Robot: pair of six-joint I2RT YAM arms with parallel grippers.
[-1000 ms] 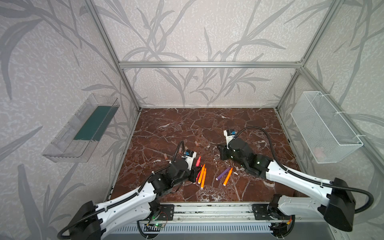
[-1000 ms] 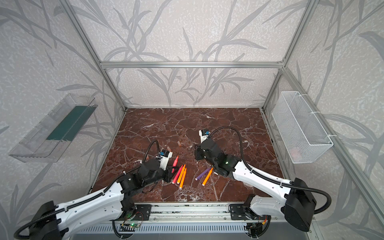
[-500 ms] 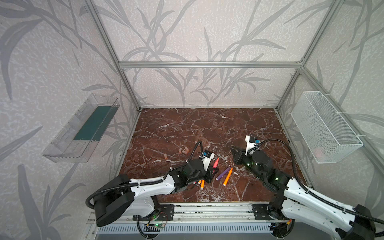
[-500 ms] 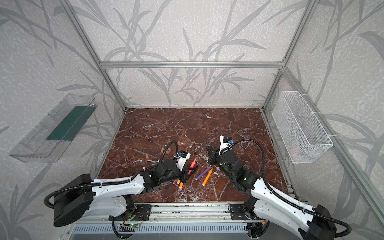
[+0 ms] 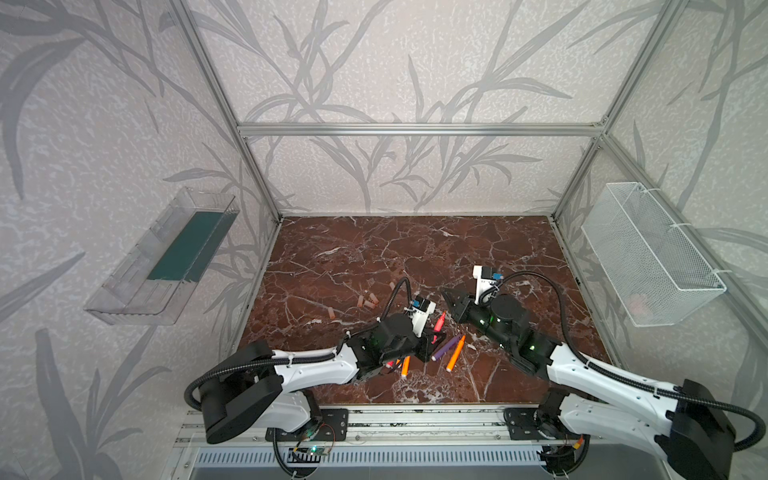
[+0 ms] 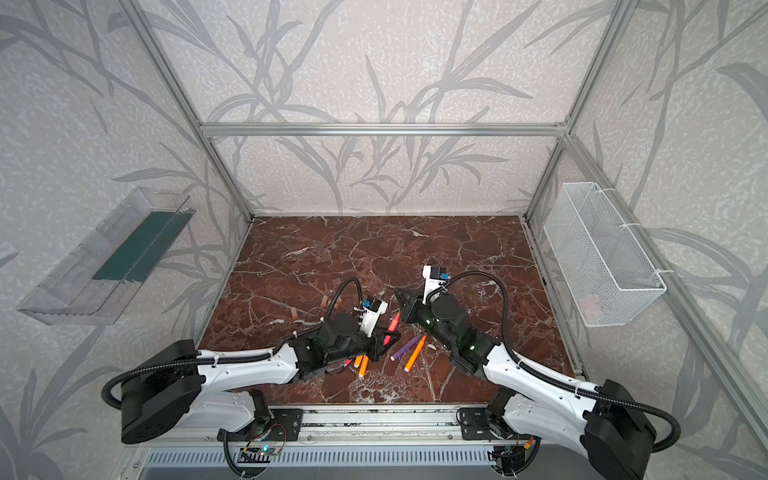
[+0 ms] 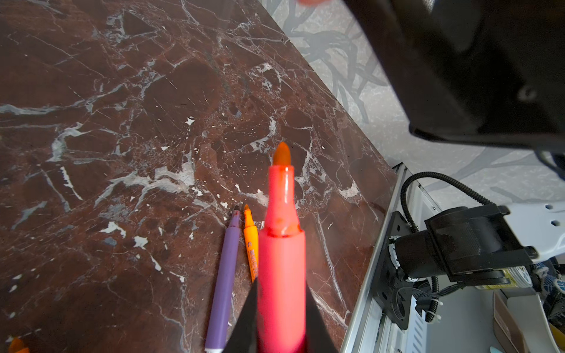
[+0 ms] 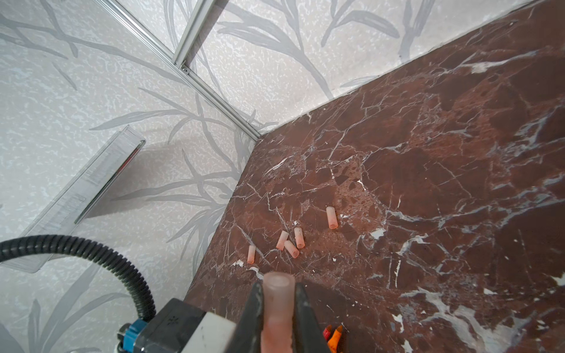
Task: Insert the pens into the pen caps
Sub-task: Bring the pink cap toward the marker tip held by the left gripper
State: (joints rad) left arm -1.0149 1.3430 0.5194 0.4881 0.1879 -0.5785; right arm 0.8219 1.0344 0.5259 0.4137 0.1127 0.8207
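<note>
Left arm covers most of the orange pens beneath; rear of pink-red pen and base of pen cap run off my wrist views.

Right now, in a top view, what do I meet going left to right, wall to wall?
In order: clear wall tray → loose pen caps → half-hidden orange pen → purple pen → full orange pen → wire basket.

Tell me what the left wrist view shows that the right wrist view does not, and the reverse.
Only left wrist: the left gripper shut on a pink pen; a purple pen lying loose. Only right wrist: the right gripper shut on a cap; five loose caps. Both: the marble table.
</note>
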